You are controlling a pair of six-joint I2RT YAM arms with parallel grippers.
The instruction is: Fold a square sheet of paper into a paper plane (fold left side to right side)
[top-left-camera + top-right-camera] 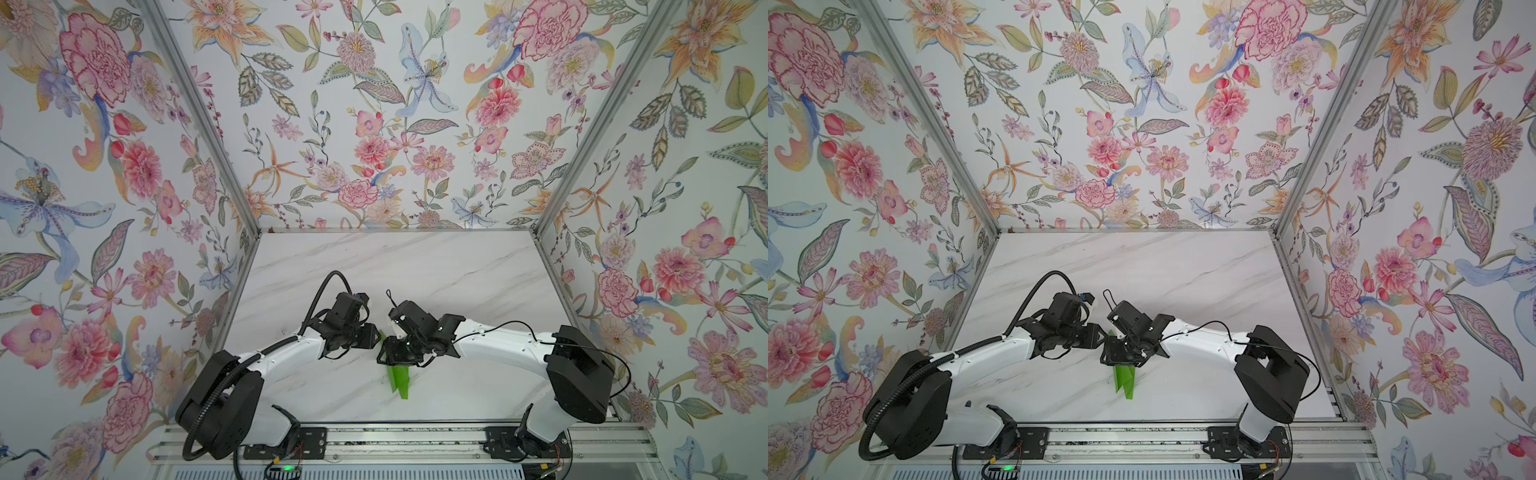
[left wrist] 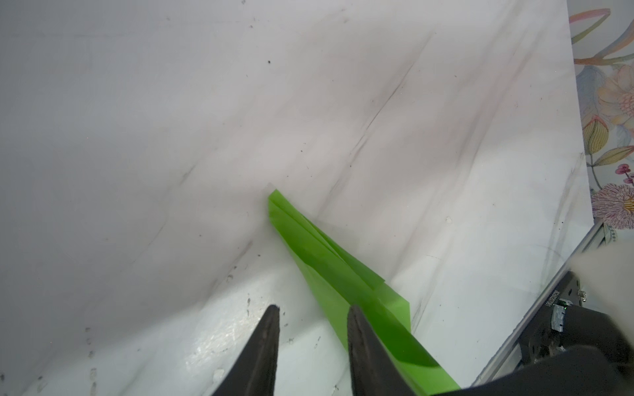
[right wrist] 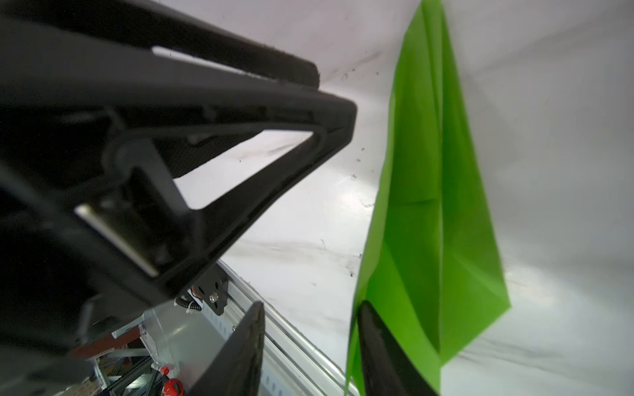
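Left end effector [image 2: 313, 308] partly open, bare worktop [image 2: 171, 137] showing in the gap, nothing gripped; one finger [image 2: 363, 343] overlaps an edge of the paper plane [image 2: 329, 274]. Right end effector [image 3: 313, 305] also partly open, nothing between the fingers; one finger [image 3: 380, 349] sits against the plane's edge, can't tell if it presses down. Floral walls [image 1: 374, 104] fill the upper part and both sides of both top views, and the marble-look worktop takes the lower centre. Left arm [image 1: 274, 361] comes in from lower left and right arm [image 1: 498, 345] from lower right, wrists nearly meeting at centre. In both top views the paper plane [image 1: 399, 380] [image 1: 1124, 380], bright green, slim, with layered folds, lies on the worktop low centre. One end points toward the bottom edge, the upper part is hidden under the right end effector, and a small green tip shows between the two.
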